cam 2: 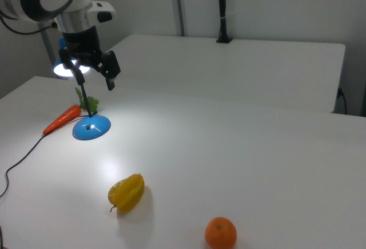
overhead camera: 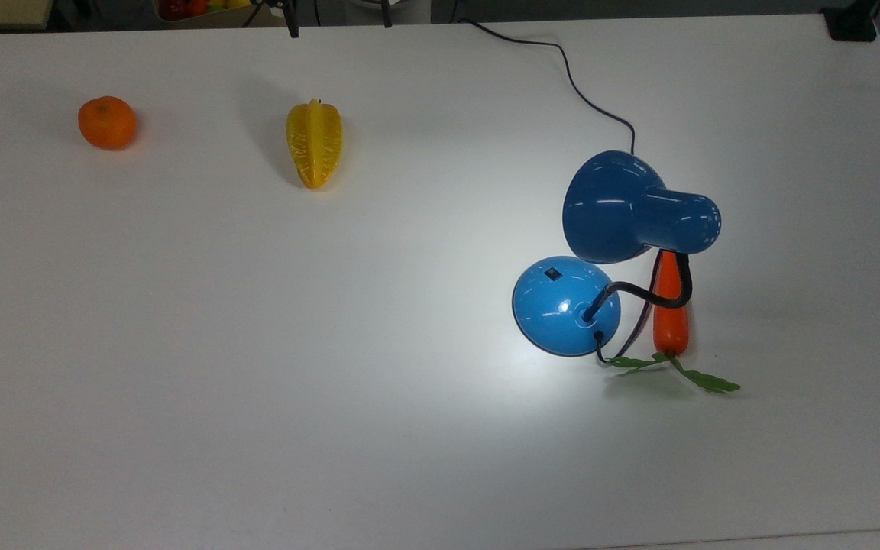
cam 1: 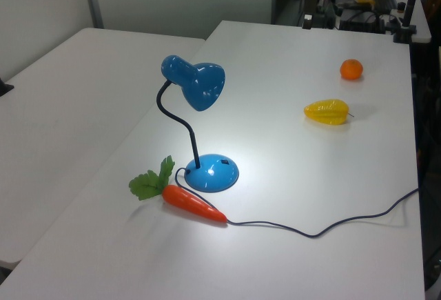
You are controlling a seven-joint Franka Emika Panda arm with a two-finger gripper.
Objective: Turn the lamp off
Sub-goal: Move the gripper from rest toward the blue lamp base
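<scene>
From above, in the top view, the lamp (overhead camera: 600,260) stands toward the top view's right of the white table (overhead camera: 257,382), plainly lit: a bright pool spreads under its shade, and the small black switch (overhead camera: 553,274) sits on the domed base on the side away from the neck. A carrot (overhead camera: 670,313) lies just beside the base, while a starfruit (overhead camera: 315,143) and an orange (overhead camera: 107,122) rest well apart toward the top view's left. The left view shows the lamp's bent neck in profile, the shade tipped over the base, and the cord (cam 1: 324,227) trailing across the table. The right view adds what the others lack: the gripper (cam 2: 91,74), its fingers spread apart and holding nothing, hangs in front of the lamp, well away from the glowing shade it overlaps in that view. I judge this the approach step; the switch is untouched. The next move seems to call for lowering a fingertip squarely onto that small switch without nudging the neck or the shade.
</scene>
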